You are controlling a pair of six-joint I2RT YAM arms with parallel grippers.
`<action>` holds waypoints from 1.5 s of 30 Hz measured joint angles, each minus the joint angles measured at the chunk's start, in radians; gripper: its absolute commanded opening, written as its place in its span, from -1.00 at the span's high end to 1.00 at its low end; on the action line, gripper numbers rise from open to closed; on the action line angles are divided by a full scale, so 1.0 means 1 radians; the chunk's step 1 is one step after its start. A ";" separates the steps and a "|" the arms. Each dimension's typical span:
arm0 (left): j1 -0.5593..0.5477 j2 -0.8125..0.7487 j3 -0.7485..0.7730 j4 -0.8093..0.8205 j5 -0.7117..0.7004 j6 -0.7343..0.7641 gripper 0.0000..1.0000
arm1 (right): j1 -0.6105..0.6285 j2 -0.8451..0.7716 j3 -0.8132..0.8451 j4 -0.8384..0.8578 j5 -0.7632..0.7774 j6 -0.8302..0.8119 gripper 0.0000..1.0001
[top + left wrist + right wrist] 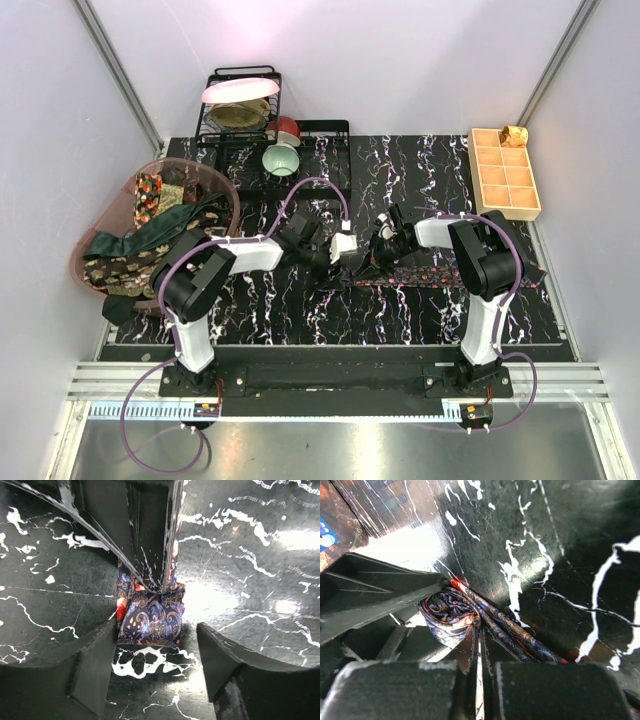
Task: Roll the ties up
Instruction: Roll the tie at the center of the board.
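Note:
A dark blue paisley tie with red and orange (450, 273) lies stretched across the black marbled table from the centre to the right. Its left end is folded into a small bundle (150, 615), which also shows in the right wrist view (445, 612). My right gripper (372, 258) (479, 650) is shut on the tie just behind the bundle. My left gripper (345, 262) (156, 635) is open, its jaws on either side of the bundle's near edge, low over the table. The left finger (95, 665) is almost touching the fabric.
A pink basket (225, 185) at the left holds several more ties (150, 235), green and brown-gold patterned. A black dish rack (245, 110) with plates and bowls (282, 160) stands at the back. A tan gridded tray (505, 175) sits at the back right.

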 measured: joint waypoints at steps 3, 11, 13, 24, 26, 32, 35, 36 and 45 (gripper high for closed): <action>-0.004 0.018 0.002 0.004 0.000 0.027 -0.04 | 0.000 0.001 0.002 -0.003 0.001 -0.003 1.00; -0.028 0.028 0.019 -0.006 -0.052 0.087 0.41 | -0.003 0.002 0.002 -0.003 -0.008 -0.024 0.50; -0.044 0.028 0.036 -0.040 -0.090 0.103 0.47 | -0.006 0.001 0.002 0.001 -0.024 -0.031 0.38; -0.118 0.024 0.121 -0.197 -0.266 0.124 0.52 | -0.061 -0.152 -0.080 0.016 -0.071 -0.063 0.05; -0.130 0.026 0.137 -0.224 -0.294 0.124 0.49 | -0.065 -0.164 -0.088 0.038 -0.084 -0.060 0.02; -0.153 0.059 0.220 -0.333 -0.363 0.106 0.45 | -0.064 -0.143 -0.106 0.126 -0.119 -0.021 0.13; -0.160 0.071 0.249 -0.369 -0.383 0.090 0.44 | -0.059 -0.108 -0.106 0.173 -0.134 0.006 0.23; -0.163 0.075 0.259 -0.380 -0.391 0.085 0.44 | -0.055 -0.100 -0.106 0.181 -0.137 0.011 0.24; -0.169 0.097 0.302 -0.435 -0.417 0.029 0.20 | -0.034 -0.080 -0.101 0.182 -0.134 0.000 1.00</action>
